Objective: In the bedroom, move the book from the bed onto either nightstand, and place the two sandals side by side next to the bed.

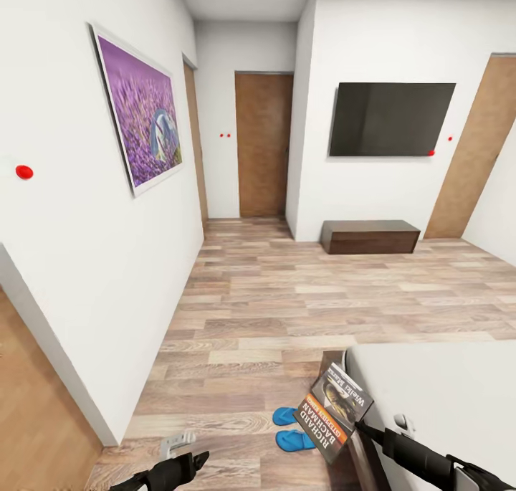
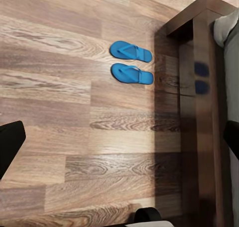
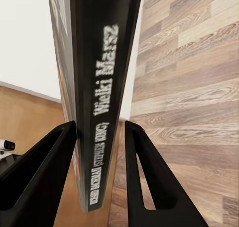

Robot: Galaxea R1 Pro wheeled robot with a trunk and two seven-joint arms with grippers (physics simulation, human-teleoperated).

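Head view shows the book (image 1: 334, 412) held up off the bed (image 1: 444, 398), tilted, its cover facing the camera and its long axis running from lower left up to upper right. It hangs over the near corner of the bed frame, pinched at its lower edge by the right gripper (image 1: 358, 428). In the right wrist view the spine (image 3: 102, 97) stands between the two dark fingers (image 3: 149, 177), which look clamped on the book, though a sliver of gap shows on one side. Just below and to the left of the book, on the wood floor (image 1: 287, 297), lie the two sandals (image 1: 292, 429), parallel and almost touching, close to the bed's corner; they already look placed. The left gripper (image 1: 185, 464) hangs low over the floor, well apart from them; its fingers (image 2: 10, 142) are spread and empty. A low dark cabinet (image 1: 369, 236) sits under the wall television (image 1: 390, 118), far across the room; whether it is the nightstand I cannot tell. The right arm carries the load, so the coming move is its own.
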